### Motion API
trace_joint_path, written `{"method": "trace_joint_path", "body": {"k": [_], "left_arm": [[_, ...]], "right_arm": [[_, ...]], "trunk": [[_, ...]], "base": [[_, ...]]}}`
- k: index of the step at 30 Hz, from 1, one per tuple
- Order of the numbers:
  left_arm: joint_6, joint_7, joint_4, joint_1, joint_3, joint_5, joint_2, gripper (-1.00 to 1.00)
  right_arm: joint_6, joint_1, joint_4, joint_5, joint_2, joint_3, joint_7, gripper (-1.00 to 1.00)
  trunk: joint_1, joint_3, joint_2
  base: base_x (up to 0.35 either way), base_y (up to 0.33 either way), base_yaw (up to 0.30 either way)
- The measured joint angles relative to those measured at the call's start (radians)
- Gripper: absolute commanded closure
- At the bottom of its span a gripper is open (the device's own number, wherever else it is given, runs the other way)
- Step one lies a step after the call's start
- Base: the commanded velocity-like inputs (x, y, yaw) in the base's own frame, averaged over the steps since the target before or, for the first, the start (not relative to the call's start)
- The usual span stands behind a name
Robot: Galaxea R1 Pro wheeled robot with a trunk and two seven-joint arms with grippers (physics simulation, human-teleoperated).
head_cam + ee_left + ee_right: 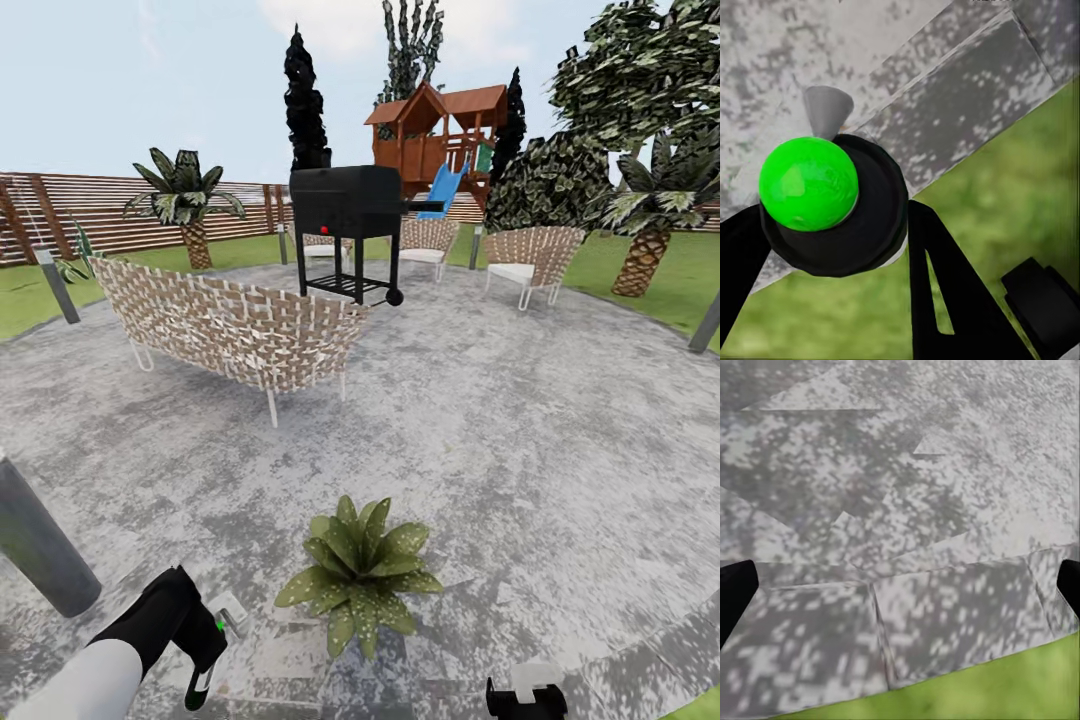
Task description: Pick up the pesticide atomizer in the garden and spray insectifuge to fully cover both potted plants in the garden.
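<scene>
A potted plant [360, 575], a rosette of pale-speckled green leaves, sits on the round grey paved patch [520, 450] of the garden, near the bottom middle of the head view. Just left of it my left gripper [205, 655] is shut on the pesticide atomizer [226, 613]. In the left wrist view the atomizer [832, 210] is a dark round body with a bright green ball and a grey cone nozzle, held between black fingers [945, 300]. My right gripper [525, 695] hangs low at the plant's right. It is open, with its fingertips [735, 592] wide apart over paving and a grass edge.
A woven bench [230, 325], a black grill [345, 205] and woven chairs [530, 255] stand further back on the patch. A grey post [40, 545] rises at near left. Lawn [30, 300], a slatted fence [90, 210], palms and a wooden playhouse [435, 130] ring the patio.
</scene>
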Motion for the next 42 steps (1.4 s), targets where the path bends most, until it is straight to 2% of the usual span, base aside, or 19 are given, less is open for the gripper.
{"method": "trace_joint_path", "body": {"k": [6,20,29,36,39,41,42], "left_arm": [[0.0,0.0,-0.002,0.0,0.001,0.0,-0.001,1.0],[0.0,0.001,-0.005,0.0,0.002,0.001,-0.004,1.0],[0.0,0.001,0.001,0.0,0.0,0.0,-0.002,1.0],[0.0,0.038,0.009,0.0,0.0,0.005,-0.003,1.0],[-0.002,0.04,0.001,0.0,0.005,0.011,-0.005,1.0],[-0.005,0.04,-0.001,0.0,0.008,0.031,-0.006,1.0],[-0.008,0.04,-0.002,0.0,0.008,0.054,-0.006,1.0]], "right_arm": [[0.0,0.0,0.0,0.0,0.0,0.0,0.0,-1.0],[0.0,0.0,-0.001,-0.001,0.0,0.0,0.0,-1.0],[0.001,0.0,-0.001,-0.001,0.001,0.0,0.0,-1.0],[0.003,0.0,-0.004,-0.005,0.009,-0.001,0.001,-1.0],[0.002,0.0,-0.005,-0.004,0.011,-0.001,0.004,-1.0],[0.005,0.0,-0.009,-0.003,0.012,0.0,0.006,-1.0],[0.006,0.0,-0.013,-0.001,0.013,0.001,0.007,-1.0]], "trunk": [[0.0,0.0,0.0],[0.0,0.0,0.0],[0.001,0.0,0.0],[0.001,-0.006,0.0],[0.0,-0.006,0.0],[0.0,-0.006,0.0],[0.0,-0.006,0.0]], "base": [[-0.203,-0.224,0.237],[-0.251,-0.217,0.01],[-0.261,-0.196,0.239],[-0.247,-0.125,0.115],[-0.007,-0.002,-0.007],[-0.001,0.0,-0.001],[0.0,0.0,0.0]]}}
